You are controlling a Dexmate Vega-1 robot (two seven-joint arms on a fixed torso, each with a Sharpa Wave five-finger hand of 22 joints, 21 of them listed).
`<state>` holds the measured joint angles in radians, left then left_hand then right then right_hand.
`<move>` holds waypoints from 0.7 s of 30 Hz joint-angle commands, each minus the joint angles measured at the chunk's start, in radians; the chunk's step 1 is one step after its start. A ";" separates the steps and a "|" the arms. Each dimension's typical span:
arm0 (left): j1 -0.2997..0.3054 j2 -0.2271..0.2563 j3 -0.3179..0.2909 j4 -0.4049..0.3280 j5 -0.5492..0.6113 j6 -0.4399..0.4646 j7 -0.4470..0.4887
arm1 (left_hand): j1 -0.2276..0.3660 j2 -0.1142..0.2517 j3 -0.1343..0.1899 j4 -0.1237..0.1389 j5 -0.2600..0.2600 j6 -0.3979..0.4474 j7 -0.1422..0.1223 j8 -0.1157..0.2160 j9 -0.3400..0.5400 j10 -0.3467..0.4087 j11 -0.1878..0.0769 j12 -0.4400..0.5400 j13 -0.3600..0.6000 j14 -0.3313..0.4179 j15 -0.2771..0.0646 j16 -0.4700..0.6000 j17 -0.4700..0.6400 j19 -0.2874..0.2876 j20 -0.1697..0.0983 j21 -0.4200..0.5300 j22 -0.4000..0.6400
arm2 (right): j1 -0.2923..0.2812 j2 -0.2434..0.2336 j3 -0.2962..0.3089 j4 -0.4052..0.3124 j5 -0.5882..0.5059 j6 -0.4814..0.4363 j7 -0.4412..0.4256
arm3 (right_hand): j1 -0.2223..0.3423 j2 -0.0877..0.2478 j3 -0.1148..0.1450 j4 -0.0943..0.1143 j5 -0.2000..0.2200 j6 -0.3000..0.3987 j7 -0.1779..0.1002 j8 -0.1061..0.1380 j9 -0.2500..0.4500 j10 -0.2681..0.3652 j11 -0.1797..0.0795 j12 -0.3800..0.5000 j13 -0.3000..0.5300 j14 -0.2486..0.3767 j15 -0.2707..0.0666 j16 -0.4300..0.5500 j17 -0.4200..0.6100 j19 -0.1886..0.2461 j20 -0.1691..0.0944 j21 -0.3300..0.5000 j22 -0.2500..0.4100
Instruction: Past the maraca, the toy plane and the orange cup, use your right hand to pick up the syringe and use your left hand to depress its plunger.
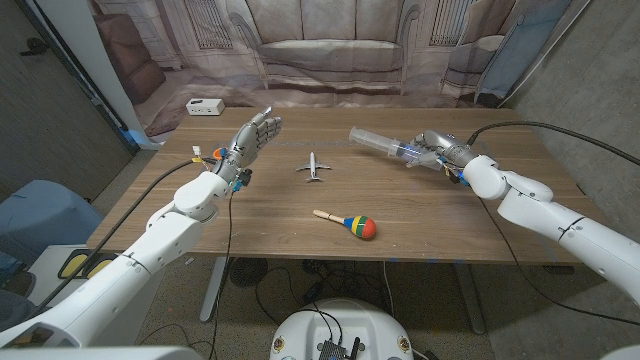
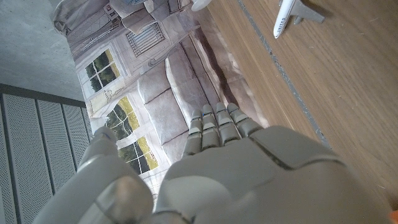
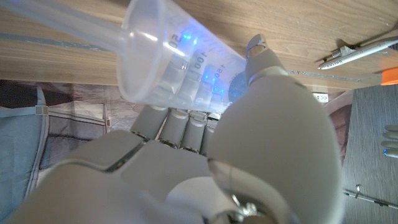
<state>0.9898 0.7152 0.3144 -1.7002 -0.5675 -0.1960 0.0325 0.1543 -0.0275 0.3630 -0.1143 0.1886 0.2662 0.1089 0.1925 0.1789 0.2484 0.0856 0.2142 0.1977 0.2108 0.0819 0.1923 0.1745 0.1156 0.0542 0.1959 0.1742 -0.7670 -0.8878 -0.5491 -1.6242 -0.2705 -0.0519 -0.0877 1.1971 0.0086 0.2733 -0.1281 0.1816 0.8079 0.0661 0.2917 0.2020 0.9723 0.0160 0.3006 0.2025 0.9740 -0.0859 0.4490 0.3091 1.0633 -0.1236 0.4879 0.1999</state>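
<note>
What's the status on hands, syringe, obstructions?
Right hand grips syringe, lifted, plunger out. Left hand open, raised, apart. Toy plane and maraca on table between; path clear.

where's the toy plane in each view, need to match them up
head view: the toy plane lies mid-table, between the left hand and the syringe held by the right hand.
left wrist view: toy plane at the top right, on the wood.
right wrist view: toy plane at the right edge, beyond the syringe barrel.
shared landmark: the wooden table.
</note>
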 commanded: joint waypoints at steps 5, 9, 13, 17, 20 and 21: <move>-0.014 -0.001 0.005 0.003 0.007 0.002 -0.005 | 0.000 0.009 -0.004 -0.004 0.000 0.006 0.001 -0.004 0.001 0.007 -0.002 0.000 0.001 0.005 -0.003 -0.003 0.005 0.005 0.005 0.001 0.005 | -0.048 0.015 0.052 -0.024 0.090 0.061 -0.065 | 0.011 0.179 0.100 0.087 0.000 0.104 -0.093 -0.004 0.002 0.013 -0.003 -0.004 0.004 0.061 -0.109 -0.009 0.008 0.019 -0.028 0.005 0.000; -0.020 -0.002 0.008 0.005 0.008 0.002 -0.010 | 0.000 0.009 -0.004 -0.004 0.000 0.007 0.002 -0.003 0.001 0.007 -0.002 0.000 0.001 0.006 -0.002 -0.003 0.005 0.005 0.005 0.001 0.005 | -0.064 0.016 0.066 -0.033 0.105 0.075 -0.085 | 0.012 0.179 0.102 0.086 0.000 0.105 -0.092 -0.006 0.002 0.013 -0.001 -0.005 0.005 0.061 -0.109 -0.009 0.012 0.017 -0.027 0.007 0.000; -0.026 -0.005 0.011 0.007 0.011 -0.003 -0.014 | 0.000 0.009 -0.004 -0.004 0.000 0.007 0.002 -0.003 0.001 0.007 -0.002 0.000 0.001 0.006 -0.002 -0.003 0.005 0.005 0.005 0.001 0.005 | -0.082 0.017 0.081 -0.045 0.121 0.080 -0.102 | 0.012 0.179 0.105 0.086 0.000 0.105 -0.091 -0.007 0.002 0.014 -0.002 -0.006 0.007 0.061 -0.109 -0.009 0.015 0.017 -0.027 0.010 -0.001; -0.031 -0.006 0.013 0.009 0.015 -0.008 -0.017 | 0.000 0.009 -0.004 -0.004 0.000 0.007 0.001 -0.003 0.001 0.007 -0.002 0.000 0.001 0.006 -0.002 -0.003 0.005 0.005 0.005 0.001 0.005 | -0.102 0.017 0.098 -0.055 0.139 0.096 -0.122 | 0.012 0.178 0.107 0.085 0.000 0.107 -0.091 -0.009 0.002 0.016 -0.002 -0.006 0.008 0.062 -0.109 -0.009 0.019 0.016 -0.028 0.012 -0.001; -0.034 -0.005 0.013 0.010 0.017 -0.011 -0.020 | 0.000 0.009 -0.005 -0.004 0.000 0.007 0.001 -0.003 0.001 0.007 0.000 0.000 0.001 0.007 -0.003 -0.003 0.005 0.005 0.004 0.001 0.005 | -0.112 0.019 0.108 -0.060 0.150 0.105 -0.132 | 0.012 0.176 0.107 0.085 -0.001 0.109 -0.090 -0.010 0.002 0.015 -0.001 -0.007 0.010 0.062 -0.107 -0.009 0.022 0.014 -0.028 0.013 -0.001; -0.035 -0.005 0.014 0.010 0.017 -0.011 -0.021 | 0.000 0.009 -0.005 -0.004 0.000 0.007 0.001 -0.003 0.001 0.007 0.000 0.000 0.001 0.007 -0.002 -0.003 0.005 0.005 0.005 0.001 0.005 | -0.116 0.019 0.112 -0.062 0.155 0.110 -0.135 | 0.011 0.176 0.107 0.085 -0.001 0.109 -0.090 -0.010 0.002 0.015 0.000 -0.006 0.011 0.062 -0.107 -0.009 0.023 0.013 -0.028 0.014 -0.001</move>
<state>0.9662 0.7115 0.3242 -1.6936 -0.5567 -0.1952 0.0199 0.1542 -0.0275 0.3588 -0.1185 0.1886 0.2662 0.1089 0.1926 0.1789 0.2483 0.0856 0.2146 0.1977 0.2108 0.0819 0.1923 0.1745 0.1157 0.0542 0.1959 0.1742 -0.8441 -0.8732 -0.4732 -1.6662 -0.1593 0.0229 -0.1816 1.1971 0.0087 0.2764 -0.1312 0.1807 0.8134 0.0676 0.2815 0.2019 0.9754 0.0125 0.2929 0.2077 0.9774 -0.0892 0.4412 0.3276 1.0576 -0.1293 0.4960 0.1951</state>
